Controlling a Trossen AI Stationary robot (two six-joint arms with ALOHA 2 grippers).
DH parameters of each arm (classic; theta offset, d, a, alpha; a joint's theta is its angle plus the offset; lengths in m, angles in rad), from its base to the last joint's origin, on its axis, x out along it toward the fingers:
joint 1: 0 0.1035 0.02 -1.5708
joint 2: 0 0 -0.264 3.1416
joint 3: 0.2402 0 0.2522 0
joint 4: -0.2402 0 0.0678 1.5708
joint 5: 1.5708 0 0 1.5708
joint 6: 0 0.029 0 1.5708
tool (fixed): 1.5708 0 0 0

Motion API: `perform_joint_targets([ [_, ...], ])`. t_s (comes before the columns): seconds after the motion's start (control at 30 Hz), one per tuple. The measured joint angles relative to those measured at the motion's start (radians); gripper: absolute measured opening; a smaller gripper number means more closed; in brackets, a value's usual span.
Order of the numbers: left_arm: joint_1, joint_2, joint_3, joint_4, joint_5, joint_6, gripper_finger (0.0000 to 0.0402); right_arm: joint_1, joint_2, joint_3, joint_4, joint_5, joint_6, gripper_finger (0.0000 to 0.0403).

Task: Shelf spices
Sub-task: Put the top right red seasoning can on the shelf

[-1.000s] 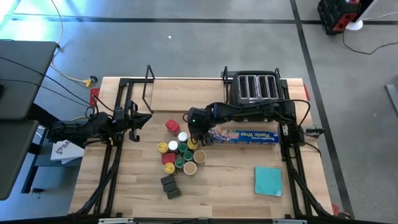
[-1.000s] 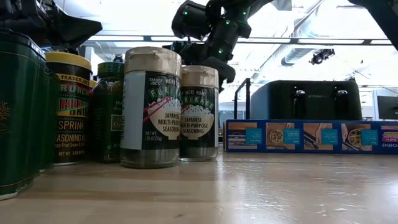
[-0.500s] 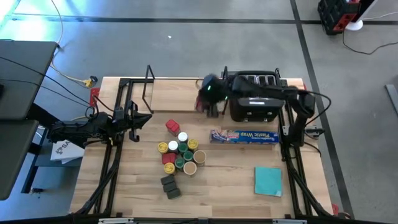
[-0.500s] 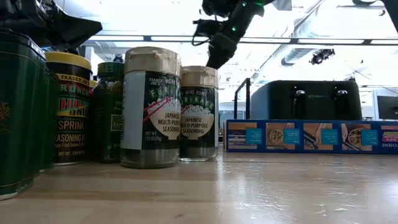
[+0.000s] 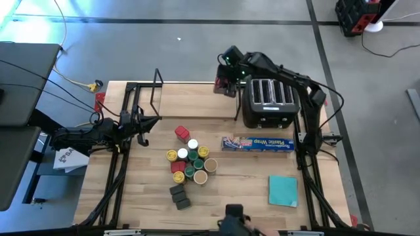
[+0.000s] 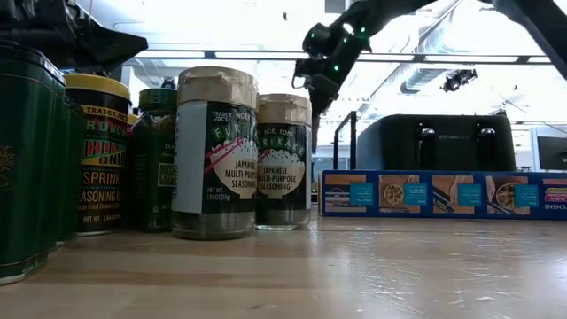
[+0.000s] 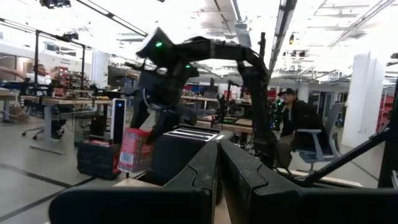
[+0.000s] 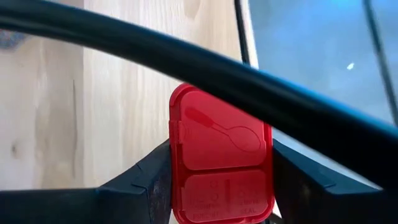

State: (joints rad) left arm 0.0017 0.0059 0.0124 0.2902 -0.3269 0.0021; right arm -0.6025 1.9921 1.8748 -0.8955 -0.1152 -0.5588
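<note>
My right gripper is shut on a red rectangular tin and holds it in the air above the far right corner of the shelf, just left of the toaster. The shelf is a pale wooden board with thin black wire uprights. The other spices stand bunched on the table in front of the shelf: round jars, two more red tins and dark grey blocks. The low view shows these jars close up. My left gripper waits shut at the table's left side, touching nothing. My right gripper pinches the red tin between its two fingers, one on each opposite side just under the red lid. The fingers come from above, pointing down. The tin is lifted clear and hangs roughly upright below the gripper, its lid facing the wrist camera.
A black four-slot toaster stands right of the shelf. A long blue wrap box lies in front of it, and a teal square pad sits near the right near corner. A dark shape shows at the near edge. People sit in the room beyond.
My right gripper has risen from beside the jar cluster and swung toward the table's far edge with the red tin. It passed over the shelf board to the shelf's far right corner by the toaster. The jars on the table have stayed put.
</note>
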Motion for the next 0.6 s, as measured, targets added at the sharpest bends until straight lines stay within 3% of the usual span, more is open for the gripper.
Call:
perform_joint_targets([
  [0.23,0.000,0.000,0.000,-0.002,0.001,-0.043,0.0015,-0.018,0.093,0.026,-0.066,0.001,-0.074,0.0202],
  [0.6,0.000,0.000,0.000,-0.002,0.002,-0.051,0.0015,-0.035,0.129,0.027,-0.061,0.055,-0.105,0.0202],
])
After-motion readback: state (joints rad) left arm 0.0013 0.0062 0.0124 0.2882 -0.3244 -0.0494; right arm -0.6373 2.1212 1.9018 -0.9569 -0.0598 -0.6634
